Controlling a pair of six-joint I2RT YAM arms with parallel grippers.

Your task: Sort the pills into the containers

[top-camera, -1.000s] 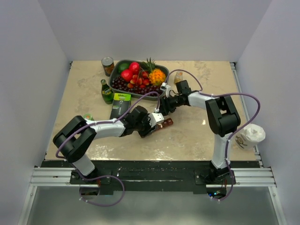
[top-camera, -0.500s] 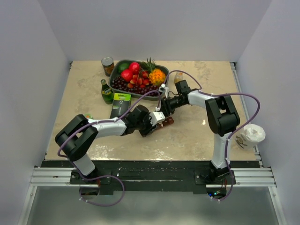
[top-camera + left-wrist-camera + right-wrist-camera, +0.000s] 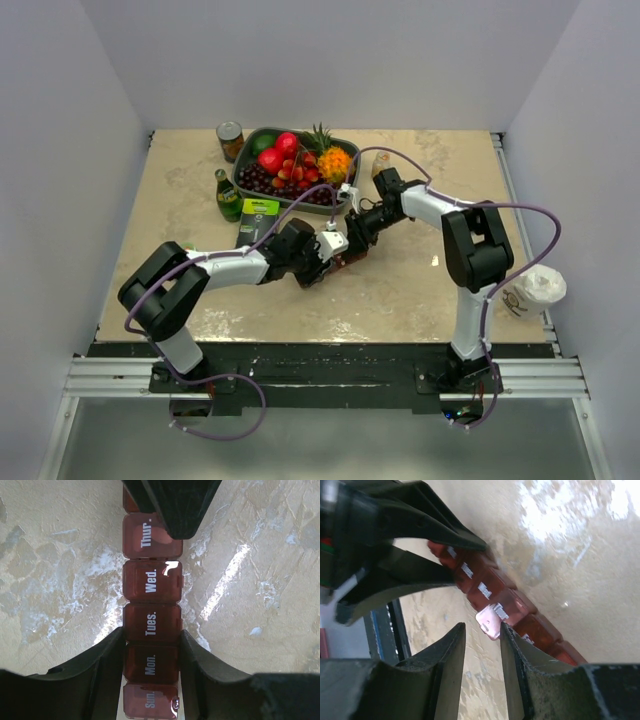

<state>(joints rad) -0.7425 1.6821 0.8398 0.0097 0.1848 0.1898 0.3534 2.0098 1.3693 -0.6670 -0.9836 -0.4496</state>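
Note:
The dark red pill-organiser strip [image 3: 350, 259] lies on the table between both arms. In the left wrist view it [image 3: 152, 585] shows lids marked Sun. to Thur. My left gripper [image 3: 152, 635] is shut on it, one finger on each long side at Mon. and Tues. My right gripper [image 3: 482, 632] hovers at the strip's far part [image 3: 485, 587], fingers a little apart. A closed lid's pale pink edge shows between its fingertips, close to the right finger [image 3: 512, 650]. In the top view my right gripper [image 3: 358, 234] sits just above the strip. No pills show.
A dark fruit tray [image 3: 244, 172] stands at the back, with a can [image 3: 230, 139] and a green bottle [image 3: 228, 194] to its left. A black-and-green box [image 3: 257, 222] lies next to my left arm. A small bottle [image 3: 380, 163] and a white cup [image 3: 535, 289] are on the right.
My right gripper has moved slightly toward the front above the strip. My left gripper and the strip have shifted slightly toward the back.

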